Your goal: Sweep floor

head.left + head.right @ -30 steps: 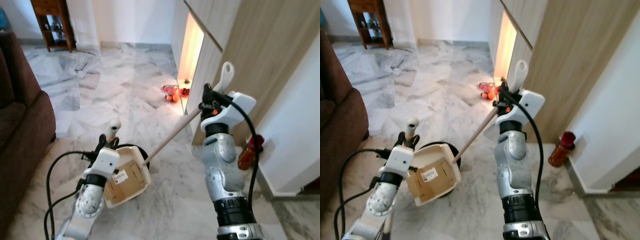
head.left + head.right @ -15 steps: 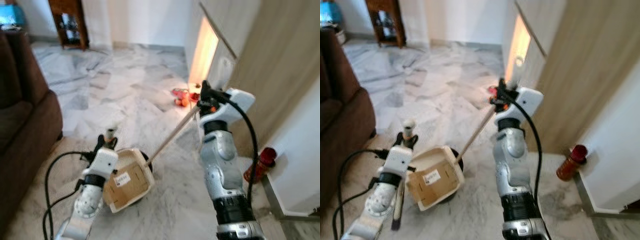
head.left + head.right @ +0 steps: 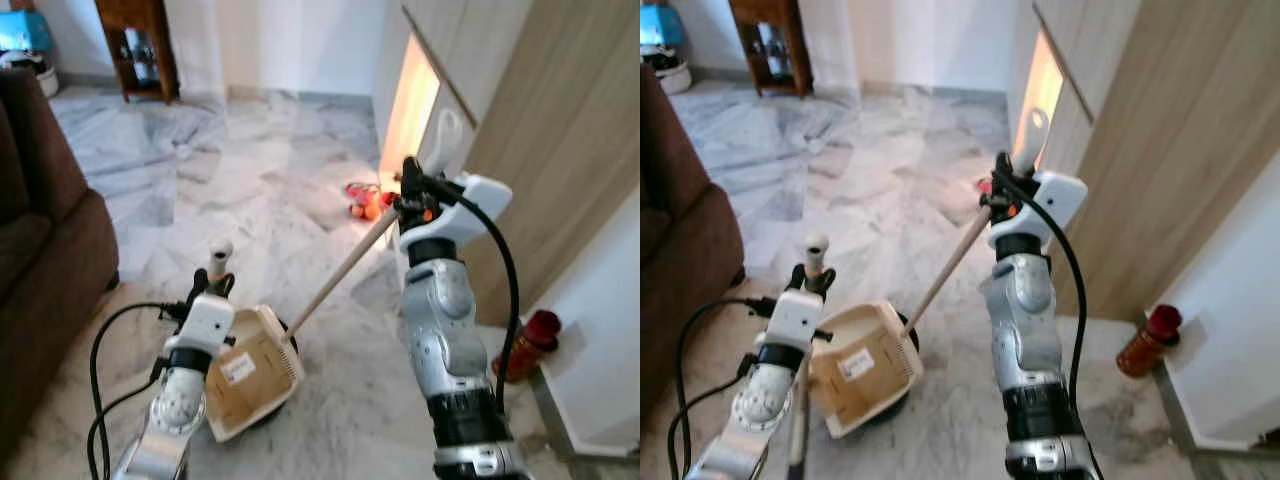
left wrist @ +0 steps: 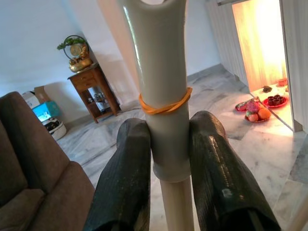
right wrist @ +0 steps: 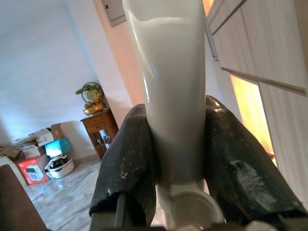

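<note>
Down on the marble floor (image 3: 250, 190), low and left of centre, sits the cream dustpan (image 3: 250, 372), tipped up with its open inside facing us and a labelled piece of cardboard in it. Left pincer (image 4: 166, 161) is clamped on the dustpan's pale upright handle (image 4: 163, 96), one black finger (image 4: 125, 183) pressed to each side just below an orange rubber band (image 4: 165, 107). Over on the other side, the right pincer (image 5: 175, 144) is closed tight around the white grip (image 5: 171, 77) at the top of the broom. The wooden broomstick (image 3: 335, 280) slants from that raised right arm down to the dustpan's edge, with a black thing tucked right behind the dustpan, touching it or nearly so. Brown sofa (image 3: 40, 250) along the robot's left. A lit cabinet niche (image 3: 410, 110) glows ahead, with oranges and small red items (image 3: 368, 200) on the floor just in front of it. Red bottle (image 3: 525, 345) stands by the wall on the right, and a wooden side stand (image 3: 140, 45) is far back
</note>
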### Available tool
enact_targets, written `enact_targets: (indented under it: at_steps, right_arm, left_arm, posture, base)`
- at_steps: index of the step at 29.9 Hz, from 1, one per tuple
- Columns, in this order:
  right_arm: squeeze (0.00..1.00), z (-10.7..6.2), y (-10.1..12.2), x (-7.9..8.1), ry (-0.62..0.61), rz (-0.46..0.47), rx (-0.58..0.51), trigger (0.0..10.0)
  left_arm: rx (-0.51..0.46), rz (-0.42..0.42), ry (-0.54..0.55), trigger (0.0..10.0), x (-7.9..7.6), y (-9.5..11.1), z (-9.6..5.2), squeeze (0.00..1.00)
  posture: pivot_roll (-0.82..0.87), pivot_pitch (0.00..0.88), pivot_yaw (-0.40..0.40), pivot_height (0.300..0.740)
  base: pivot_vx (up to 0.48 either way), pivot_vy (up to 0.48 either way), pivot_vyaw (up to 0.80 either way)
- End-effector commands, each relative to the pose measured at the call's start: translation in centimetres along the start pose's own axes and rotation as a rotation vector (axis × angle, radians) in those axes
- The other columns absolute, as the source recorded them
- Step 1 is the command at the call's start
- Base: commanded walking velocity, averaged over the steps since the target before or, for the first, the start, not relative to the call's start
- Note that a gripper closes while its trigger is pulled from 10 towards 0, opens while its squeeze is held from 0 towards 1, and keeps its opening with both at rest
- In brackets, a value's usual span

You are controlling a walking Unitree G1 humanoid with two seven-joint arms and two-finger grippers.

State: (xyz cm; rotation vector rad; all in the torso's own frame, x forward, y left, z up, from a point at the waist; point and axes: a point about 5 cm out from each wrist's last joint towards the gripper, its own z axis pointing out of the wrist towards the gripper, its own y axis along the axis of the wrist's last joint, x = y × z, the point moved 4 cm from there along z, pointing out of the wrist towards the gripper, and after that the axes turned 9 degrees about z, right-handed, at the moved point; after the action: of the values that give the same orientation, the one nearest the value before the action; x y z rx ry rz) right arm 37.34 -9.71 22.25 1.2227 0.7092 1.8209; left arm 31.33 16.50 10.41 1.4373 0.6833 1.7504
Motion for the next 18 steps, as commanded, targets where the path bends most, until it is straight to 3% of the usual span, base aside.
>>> enact_targets:
  at_steps: [1,13,18]
  right_arm:
    - [0.0,0.13,0.36,0.83,-0.001,0.077,-0.023,10.0]
    - [0.0,0.41,1.19,0.84,-0.012,0.091,-0.055,10.0]
    - [0.0,0.51,1.03,0.26,-0.045,0.074,-0.046,10.0]
  left_arm:
    - [-0.031,0.034,0.001,10.0,0.53,0.49,0.34,0.0]
    - [-0.035,0.028,0.005,10.0,0.54,0.61,0.4,0.0]
    - [-0.05,0.035,-0.007,10.0,0.31,0.79,0.36,0.0]
  posture:
    - [0.17,0.0,-0.04,0.74]
    - [0.17,0.0,-0.042,0.74]
    - [0.17,0.0,-0.042,0.74]
  base:
    - [0.0,0.476,0.0]
    - [0.0,0.474,0.0]
    - [0.0,0.124,-0.16]
